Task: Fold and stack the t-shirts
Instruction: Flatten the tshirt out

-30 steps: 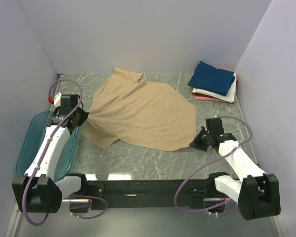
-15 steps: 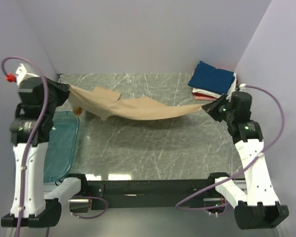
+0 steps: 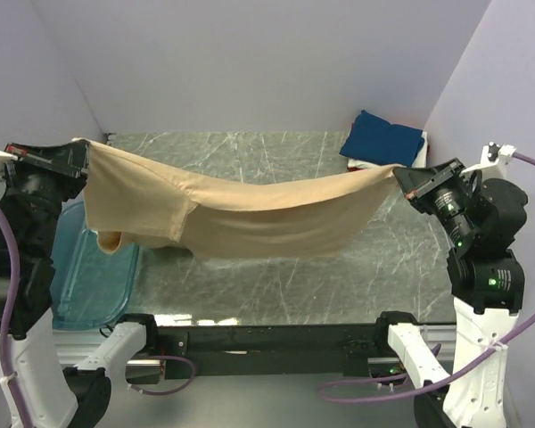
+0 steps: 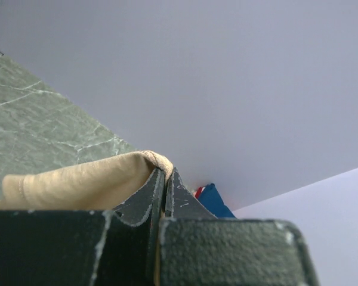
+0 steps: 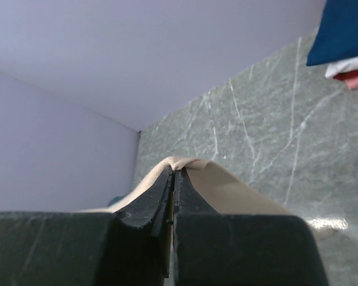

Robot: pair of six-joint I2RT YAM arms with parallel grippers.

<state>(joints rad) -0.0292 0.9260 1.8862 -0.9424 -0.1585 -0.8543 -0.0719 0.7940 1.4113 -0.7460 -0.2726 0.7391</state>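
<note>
The tan t-shirt (image 3: 250, 214) hangs stretched in the air between both grippers, sagging in the middle above the table. My left gripper (image 3: 82, 147) is shut on its left end, high at the left; the cloth shows pinched between its fingers in the left wrist view (image 4: 83, 182). My right gripper (image 3: 401, 176) is shut on its right end; the right wrist view shows the cloth (image 5: 238, 193) folded over the fingertips. A folded stack with the navy t-shirt (image 3: 383, 138) on top, white and red beneath, lies at the back right corner.
A translucent teal tub (image 3: 94, 281) sits at the table's left edge under the left arm. The grey marble table (image 3: 276, 285) is walled by pale panels at left, back and right. The folded stack also shows in the right wrist view (image 5: 346, 36).
Both arms have lifted and spread outward, raising the tan t-shirt from the table into a taut hanging span. It lay flat one second ago.
</note>
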